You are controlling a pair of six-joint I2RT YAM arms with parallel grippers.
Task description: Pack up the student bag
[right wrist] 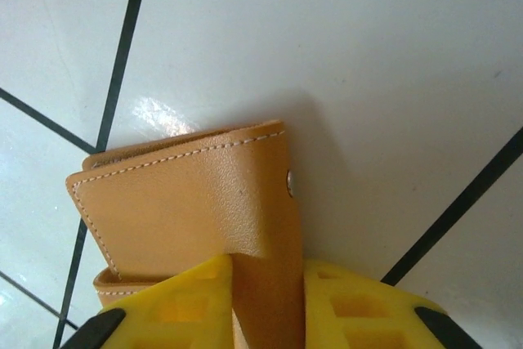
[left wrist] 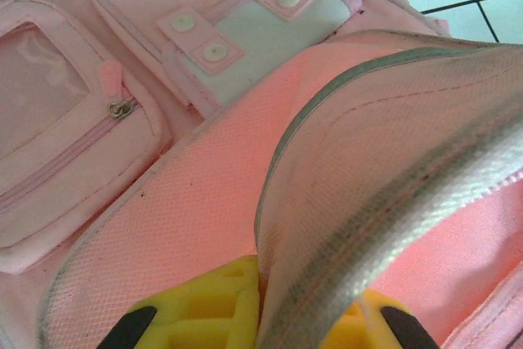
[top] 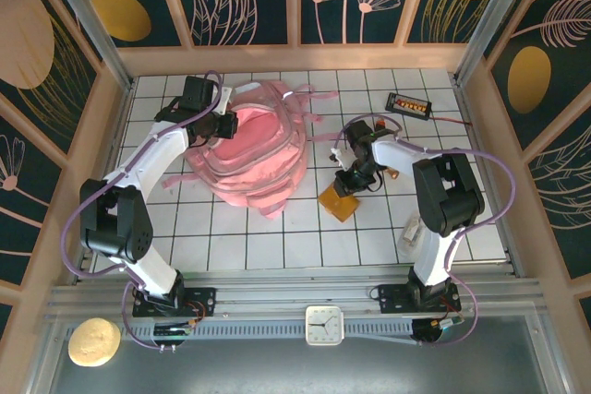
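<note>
The pink student bag (top: 257, 156) lies on the tiled table, left of centre, its main compartment gaping. My left gripper (top: 222, 123) is shut on the bag's opening flap (left wrist: 384, 161), holding the edge up; the yellow fingers (left wrist: 204, 304) pinch the fabric from both sides. A tan leather wallet (top: 338, 201) is in the middle of the table, right of the bag. My right gripper (top: 349, 182) is closing on the wallet (right wrist: 204, 210), the yellow fingertips (right wrist: 351, 300) around its snap-button edge, just above the white tiles.
A small black device with orange buttons (top: 409, 104) and a trailing cord lies at the back right. A white object (top: 411, 231) rests by the right arm's base. Pink straps (top: 314, 117) spread from the bag toward the table's middle. Wooden walls enclose the table.
</note>
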